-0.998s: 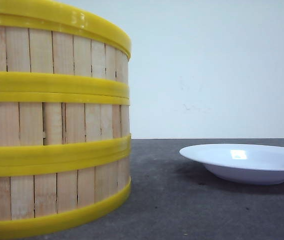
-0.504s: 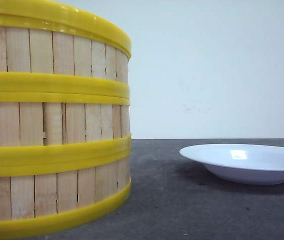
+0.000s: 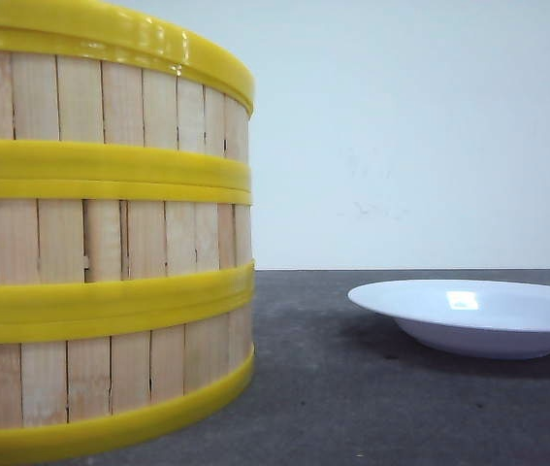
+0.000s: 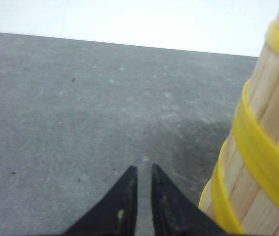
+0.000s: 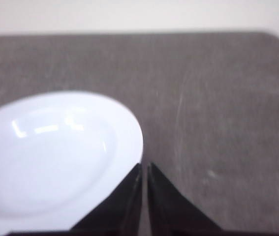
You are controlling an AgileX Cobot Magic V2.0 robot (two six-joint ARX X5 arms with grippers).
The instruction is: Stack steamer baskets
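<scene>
Three baskets [image 3: 100, 243] stand stacked upright in one column at the left of the front view, axis vertical, on the dark bench [image 3: 352, 408]. One white plate [image 3: 473, 316] sits at lower right, well apart. Only the wrist views show the arms: the left gripper [image 4: 144, 172] is clenched and empty beside the stack; the right gripper [image 5: 144, 168], likewise clenched and empty, is at the plate's rim.

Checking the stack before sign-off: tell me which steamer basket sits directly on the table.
The bottom steamer basket of the three. Its lower yellow rim rests on the grey table; the middle basket and top basket sit on it.
</scene>
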